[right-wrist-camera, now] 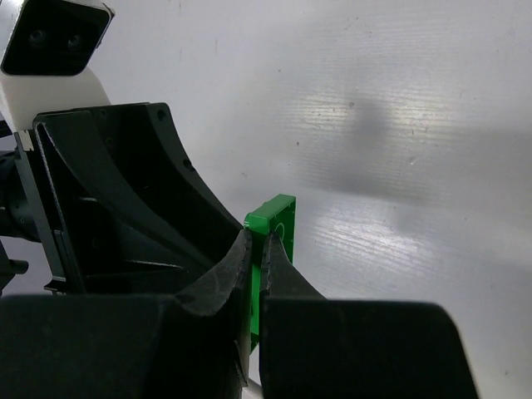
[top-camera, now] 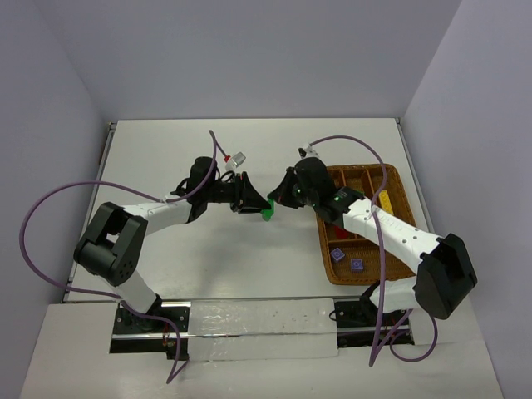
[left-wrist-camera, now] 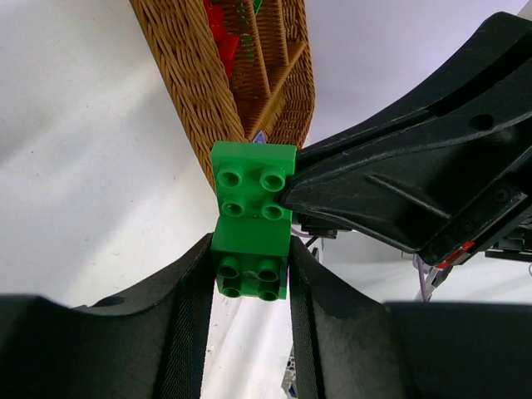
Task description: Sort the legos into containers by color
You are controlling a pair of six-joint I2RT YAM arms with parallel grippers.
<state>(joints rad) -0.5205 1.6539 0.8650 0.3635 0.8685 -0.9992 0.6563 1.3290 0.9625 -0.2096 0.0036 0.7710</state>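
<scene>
Two green legos stacked together (left-wrist-camera: 252,218) hang between my two grippers above the table, left of the wicker tray (top-camera: 399,187). My left gripper (left-wrist-camera: 249,251) is shut on the lower green brick (left-wrist-camera: 249,270), one finger on each side. My right gripper (right-wrist-camera: 256,241) is shut on the thin wall of the upper green brick (right-wrist-camera: 279,218). In the top view the green stack (top-camera: 267,213) sits between the left gripper (top-camera: 249,201) and the right gripper (top-camera: 280,198). The tray holds purple legos (top-camera: 338,255), a yellow lego (top-camera: 386,202) and red legos (left-wrist-camera: 220,33).
The tray's woven wall (left-wrist-camera: 199,100) stands close behind the stack in the left wrist view. The right arm (top-camera: 382,229) lies across the tray. Purple cables (top-camera: 50,208) loop over the table on both sides.
</scene>
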